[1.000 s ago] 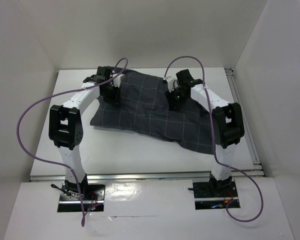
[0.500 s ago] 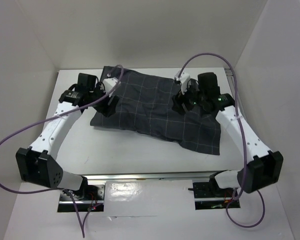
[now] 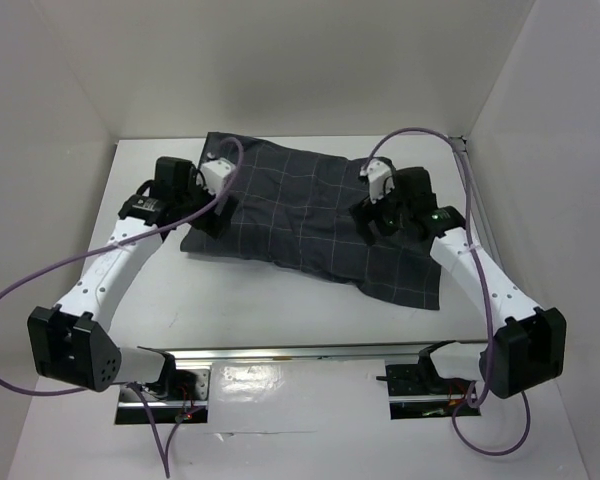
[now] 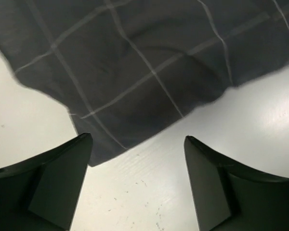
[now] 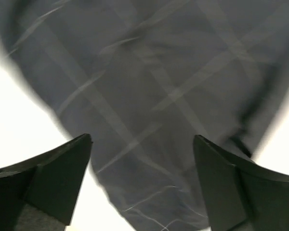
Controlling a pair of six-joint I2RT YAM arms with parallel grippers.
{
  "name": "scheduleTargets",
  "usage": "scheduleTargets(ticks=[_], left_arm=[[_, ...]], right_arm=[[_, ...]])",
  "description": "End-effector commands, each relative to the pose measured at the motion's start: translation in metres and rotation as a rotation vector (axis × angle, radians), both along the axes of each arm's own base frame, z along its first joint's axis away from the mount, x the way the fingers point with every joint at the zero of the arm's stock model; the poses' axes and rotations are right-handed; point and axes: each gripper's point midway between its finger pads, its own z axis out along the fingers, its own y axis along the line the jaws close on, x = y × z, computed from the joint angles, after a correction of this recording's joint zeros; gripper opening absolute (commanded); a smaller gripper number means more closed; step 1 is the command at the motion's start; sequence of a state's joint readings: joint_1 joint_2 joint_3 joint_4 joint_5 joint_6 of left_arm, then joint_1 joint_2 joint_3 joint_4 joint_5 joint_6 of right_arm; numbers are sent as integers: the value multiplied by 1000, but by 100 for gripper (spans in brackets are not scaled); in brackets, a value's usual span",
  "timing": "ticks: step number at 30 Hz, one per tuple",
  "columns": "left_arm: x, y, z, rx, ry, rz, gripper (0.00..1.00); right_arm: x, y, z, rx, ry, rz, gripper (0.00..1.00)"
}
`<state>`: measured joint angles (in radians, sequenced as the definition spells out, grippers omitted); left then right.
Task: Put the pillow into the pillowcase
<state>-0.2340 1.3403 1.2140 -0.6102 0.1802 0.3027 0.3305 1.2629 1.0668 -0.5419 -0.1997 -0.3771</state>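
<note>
Top external view: the pillowcase (image 3: 300,220) lies flat on the white table (image 3: 280,310), a bit crooked. No white pillow shows anywhere. The pillowcase looks a little puffy, so I think the pillow is already inside it, but I cannot be sure. The left arm (image 3: 110,260) reaches to the left edge of the pillowcase. The right arm (image 3: 480,275) reaches over the right part of the pillowcase. From up here I cannot tell how the jaws stand.

Left wrist view: the left jaws are wide apart and hold nothing. They hang over bare table (image 4: 231,144) just beside a corner of the pillowcase (image 4: 149,62). The cloth has soft folds there.

Right wrist view: the right jaws are wide apart too, with nothing in them. They hang right above the pillowcase (image 5: 149,72), with a strip of table (image 5: 14,96) to the left of the pillowcase. This picture is blurry.

I think the pillowcase is soft, light and floppy. It will bend and sag when lifted, and it may slide on the smooth table. It will not break. The best place to pinch it is a thin edge or a corner. I cannot tell which side of the pillowcase is the open one.

I see no words, brands or labels.
</note>
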Motion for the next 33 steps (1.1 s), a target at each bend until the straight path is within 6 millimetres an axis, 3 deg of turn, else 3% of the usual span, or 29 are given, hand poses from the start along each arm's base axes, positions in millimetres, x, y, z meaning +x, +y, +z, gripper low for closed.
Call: scheduleTargets(ticks=[1,2,5,10,17,22,25,30,33], left_arm=[[26,21,46,-143,-137,253,98],[28,24,47,-161,-138,300,100],[38,47,46,-120,-140,429,100],[38,77,17,-147,-31,591,100],[32,77,8,-194,-7,610,100],[28,73,0,-200,18,596,100],[29,78,-6,-237,42,608,100],[46,85,-16,-335,63,604,100],[58,86,-27,-369,116,617,100]], right_arm=[[41,-37,51,89,-166,-309,95],[43,-43,57,98,-186,-341,100],[44,-60,52,119,-175,-431,100],[41,-86,46,198,-141,-529,100],[34,-82,41,208,-111,-496,100],[32,-66,49,253,-100,-415,100],[30,-44,57,307,-68,-293,100],[41,-23,57,356,-16,-185,100],[44,0,60,323,-31,-101,100]])
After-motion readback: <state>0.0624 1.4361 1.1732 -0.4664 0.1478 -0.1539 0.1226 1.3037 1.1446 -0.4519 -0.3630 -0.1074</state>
